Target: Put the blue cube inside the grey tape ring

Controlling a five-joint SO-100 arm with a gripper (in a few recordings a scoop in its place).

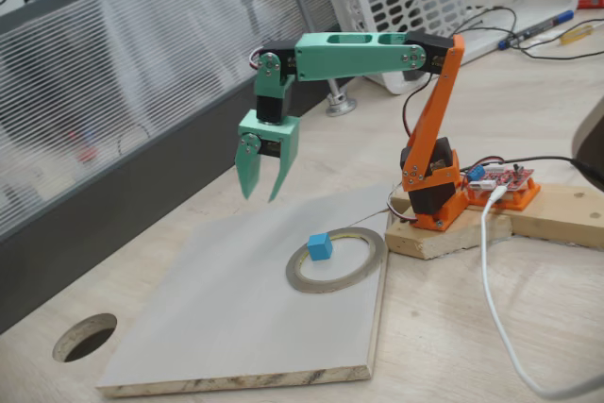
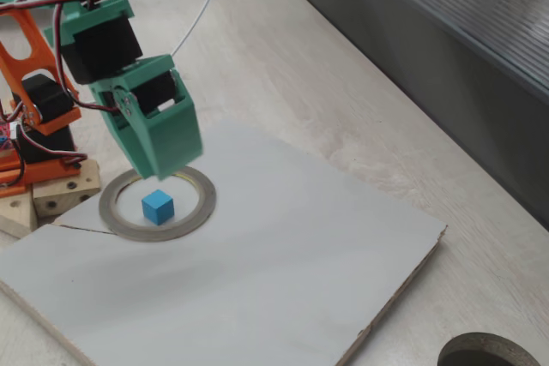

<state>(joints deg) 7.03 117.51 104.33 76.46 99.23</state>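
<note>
The blue cube (image 1: 320,247) (image 2: 158,206) rests flat on the pale board inside the grey tape ring (image 1: 370,260) (image 2: 202,204), near the ring's left inner rim in a fixed view. My green gripper (image 1: 261,197) (image 2: 161,169) hangs above the board, pointing down. It is open, nothing sits between its fingers, and it is clear of both cube and ring. In a fixed view it is up and to the left of the ring; in another it hangs just over the ring's far edge.
The pale board (image 1: 208,327) (image 2: 283,280) lies on the wooden table. A dark round hole (image 1: 85,337) (image 2: 489,353) sits off the board's corner. The orange arm base (image 1: 434,186) stands on wooden blocks, with a white cable (image 1: 495,309) trailing. A grey partition (image 1: 113,92) runs along the back.
</note>
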